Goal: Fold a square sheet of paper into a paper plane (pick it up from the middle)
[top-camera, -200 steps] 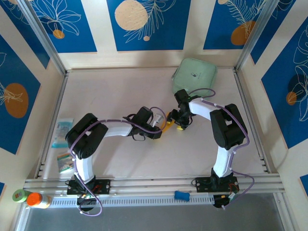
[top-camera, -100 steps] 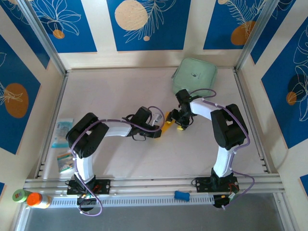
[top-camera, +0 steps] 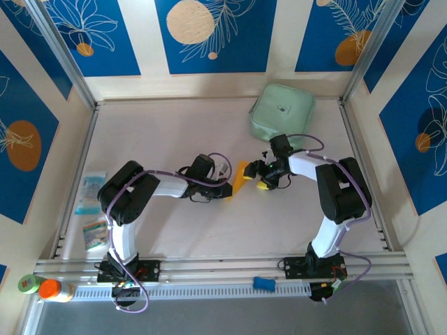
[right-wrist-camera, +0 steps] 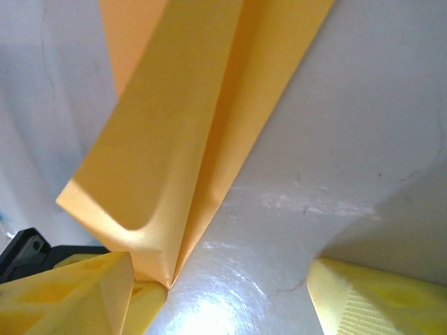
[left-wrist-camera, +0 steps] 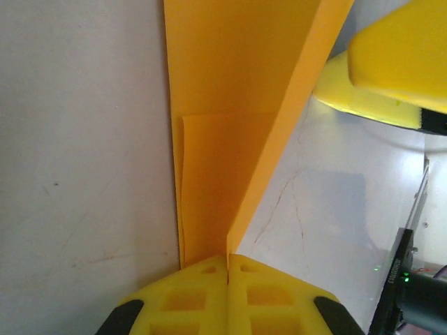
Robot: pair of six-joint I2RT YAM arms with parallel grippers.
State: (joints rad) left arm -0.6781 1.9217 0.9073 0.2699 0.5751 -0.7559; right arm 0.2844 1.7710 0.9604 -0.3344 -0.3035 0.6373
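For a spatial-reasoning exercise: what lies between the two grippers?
The folded orange-yellow paper, pinched by the left gripper, lies between it and the open right gripper; the top view shows this.

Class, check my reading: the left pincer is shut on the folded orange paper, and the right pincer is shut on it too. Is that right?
Not quite. The left pincer is shut on the folded orange paper, but the right pincer is open: the right wrist view shows its fingers standing well apart.
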